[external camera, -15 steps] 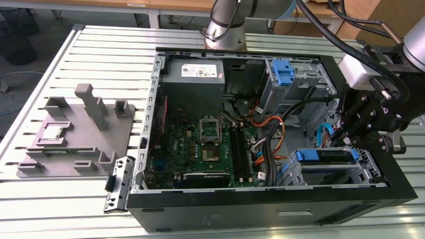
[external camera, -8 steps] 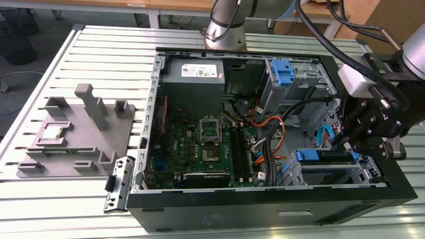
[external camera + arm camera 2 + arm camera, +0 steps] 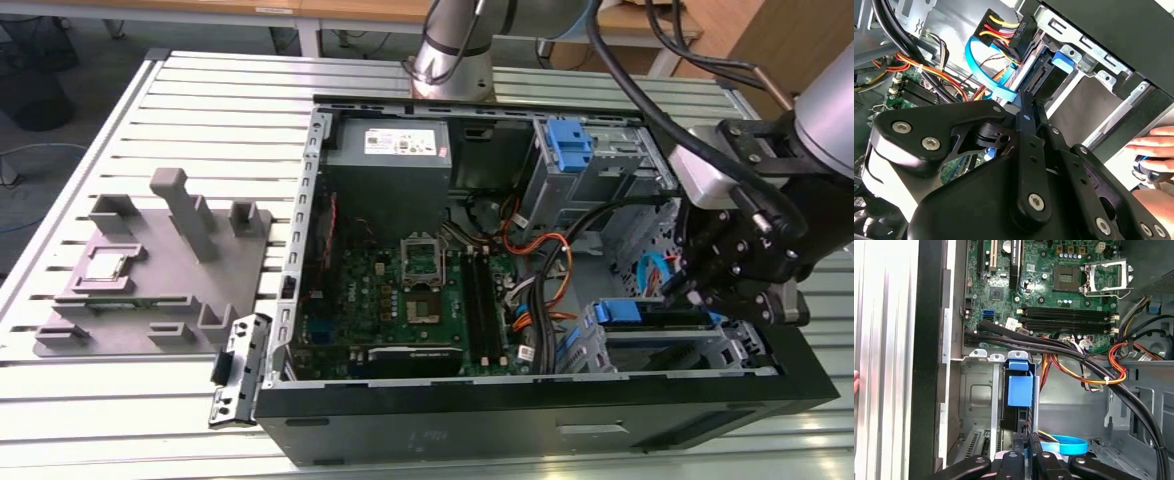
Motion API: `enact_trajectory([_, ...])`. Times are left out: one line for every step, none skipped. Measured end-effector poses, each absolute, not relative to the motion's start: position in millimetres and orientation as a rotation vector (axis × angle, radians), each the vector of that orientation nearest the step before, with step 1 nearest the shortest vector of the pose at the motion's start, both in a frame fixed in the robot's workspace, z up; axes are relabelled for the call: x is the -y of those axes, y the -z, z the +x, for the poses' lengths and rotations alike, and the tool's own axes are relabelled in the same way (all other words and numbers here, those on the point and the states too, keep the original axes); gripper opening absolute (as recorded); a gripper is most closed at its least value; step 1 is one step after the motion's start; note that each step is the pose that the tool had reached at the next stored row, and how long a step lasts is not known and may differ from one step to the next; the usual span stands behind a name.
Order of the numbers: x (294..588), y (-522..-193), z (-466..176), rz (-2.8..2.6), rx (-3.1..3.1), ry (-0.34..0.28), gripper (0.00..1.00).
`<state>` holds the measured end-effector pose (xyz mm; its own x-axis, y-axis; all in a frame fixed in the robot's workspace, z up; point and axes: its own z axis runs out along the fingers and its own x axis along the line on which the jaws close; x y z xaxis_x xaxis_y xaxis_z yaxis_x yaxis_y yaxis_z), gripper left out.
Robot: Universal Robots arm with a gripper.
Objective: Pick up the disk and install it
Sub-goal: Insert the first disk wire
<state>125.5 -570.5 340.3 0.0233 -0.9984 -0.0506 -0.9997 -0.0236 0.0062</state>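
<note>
The disk [image 3: 1019, 390] sits edgewise in the drive bay [image 3: 976, 390], fingers [image 3: 1030, 460] pressed together behind it.

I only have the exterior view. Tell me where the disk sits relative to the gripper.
Observer: In the first wrist view the disk stands on edge in the metal drive cage, directly ahead of the gripper.
Operator: Report any cables near it.
Observer: A flat blue cable loops right beside the gripper.
Operator: Check for people.
Observer: In the second wrist view a person's hand lies just outside the black case wall.
</note>
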Motion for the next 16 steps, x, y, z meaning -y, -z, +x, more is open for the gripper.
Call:
enact_trajectory([570.5, -339.7, 124.2, -2.225, -2.171, -0.061, 0.16])
enact_trajectory([570.5, -339.4, 122.7, -2.224, -2.169, -0.058, 0.16])
enact_trajectory([570.4, -339.2, 121.3, -2.224, -2.168, -0.056, 0.16])
enact_trajectory([570.4, -338.9, 120.4, -2.223, -2.166, -0.054, 0.16])
enact_trajectory([570.4, -338.6, 120.0, -2.223, -2.165, -0.052, 0.16])
enact_trajectory([570.4, -338.3, 119.9, -2.224, -2.162, -0.049, 0.16])
enact_trajectory([570.2, -338.1, 119.8, -2.224, -2.159, -0.045, 0.16])
enact_trajectory([569.9, -337.7, 119.7, -2.224, -2.155, -0.041, 0.16])
enact_trajectory([569.7, -337.4, 119.5, -2.224, -2.152, -0.037, 0.16])
enact_trajectory([569.5, -337.1, 119.3, -2.224, -2.149, -0.035, 0.16])
enact_trajectory([569.6, -337.1, 119.0, -2.225, -2.148, -0.035, 0.16])
enact_trajectory([569.6, -337.1, 118.8, -2.225, -2.148, -0.034, 0.16])
enact_trajectory([569.5, -337.1, 118.4, -2.225, -2.148, -0.034, 0.16])
enact_trajectory([569.5, -337.1, 118.0, -2.225, -2.147, -0.034, 0.16])
enact_trajectory([569.4, -337.0, 117.6, -2.225, -2.147, -0.033, 0.16])
enact_trajectory([569.4, -336.9, 117.4, -2.225, -2.146, -0.033, 0.16])
